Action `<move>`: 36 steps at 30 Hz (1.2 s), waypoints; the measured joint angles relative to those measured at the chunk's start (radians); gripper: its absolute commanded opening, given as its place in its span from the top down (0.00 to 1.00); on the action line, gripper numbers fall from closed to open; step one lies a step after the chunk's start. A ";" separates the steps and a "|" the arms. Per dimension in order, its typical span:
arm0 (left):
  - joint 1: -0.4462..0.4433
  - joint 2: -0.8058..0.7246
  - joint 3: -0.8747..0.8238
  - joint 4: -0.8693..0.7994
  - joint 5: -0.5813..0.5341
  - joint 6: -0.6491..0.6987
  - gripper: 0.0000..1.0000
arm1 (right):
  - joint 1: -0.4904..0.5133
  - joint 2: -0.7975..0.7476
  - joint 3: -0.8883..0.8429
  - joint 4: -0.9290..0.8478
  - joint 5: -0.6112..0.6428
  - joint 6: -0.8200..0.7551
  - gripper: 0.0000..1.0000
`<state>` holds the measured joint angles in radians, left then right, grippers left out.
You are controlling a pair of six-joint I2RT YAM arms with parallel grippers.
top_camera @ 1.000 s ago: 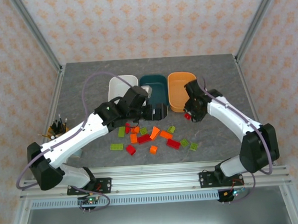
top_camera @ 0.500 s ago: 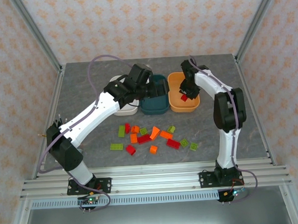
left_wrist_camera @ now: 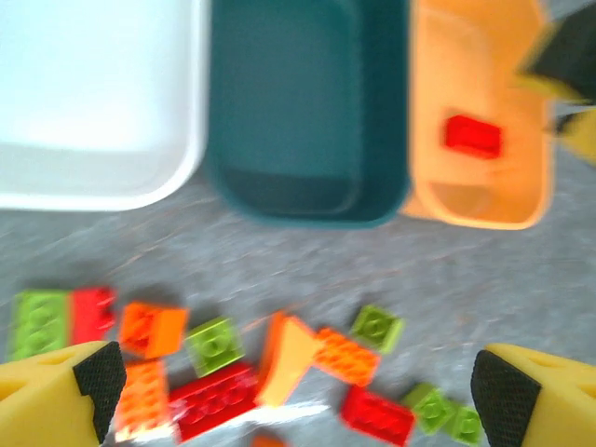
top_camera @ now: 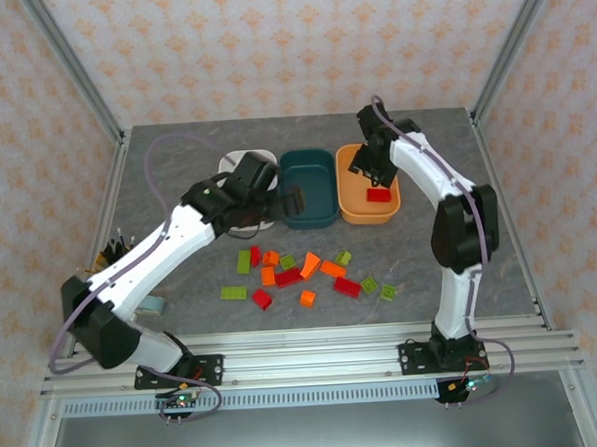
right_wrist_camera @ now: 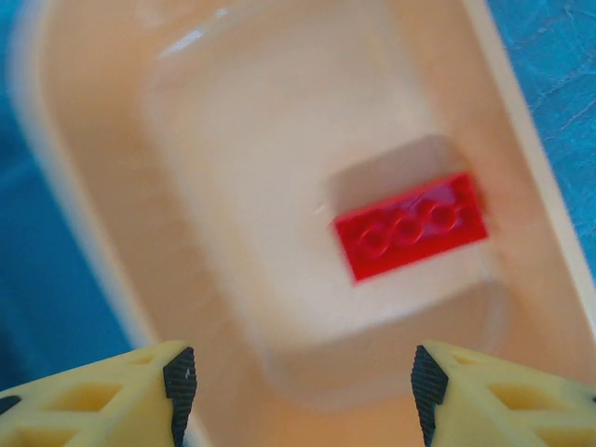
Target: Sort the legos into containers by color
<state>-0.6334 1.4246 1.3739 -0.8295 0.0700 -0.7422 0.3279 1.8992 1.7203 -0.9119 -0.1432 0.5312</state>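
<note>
Inside the shallow orange plastic tub (right_wrist_camera: 93, 205) lies one oblong red plastic brick (right_wrist_camera: 411, 226), under the right end effector (right_wrist_camera: 303, 372), open and empty. Left of that tub, the left end effector (left_wrist_camera: 293, 372) hangs open too. Nearer the arm bases than that tub, loose lime, orange and red bricks (top_camera: 289, 277) seem light, rigid, slick: pinch their flat sides.

- The left arm (top_camera: 169, 240) hides most of the white tub (top_camera: 233, 159) from above.
- The legos (left_wrist_camera: 209, 402) smear with blur at the left wrist.
- Picture edges crop the orange tub (right_wrist_camera: 102, 186).
</note>
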 measured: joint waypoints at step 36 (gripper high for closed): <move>0.132 0.203 -0.396 0.040 0.000 0.260 0.39 | 0.550 -0.513 -0.642 0.434 -0.047 -0.139 0.33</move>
<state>-0.5014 1.6272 0.9783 -0.7891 0.0704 -0.4824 0.8783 1.3861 1.0786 -0.4782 -0.1902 0.3923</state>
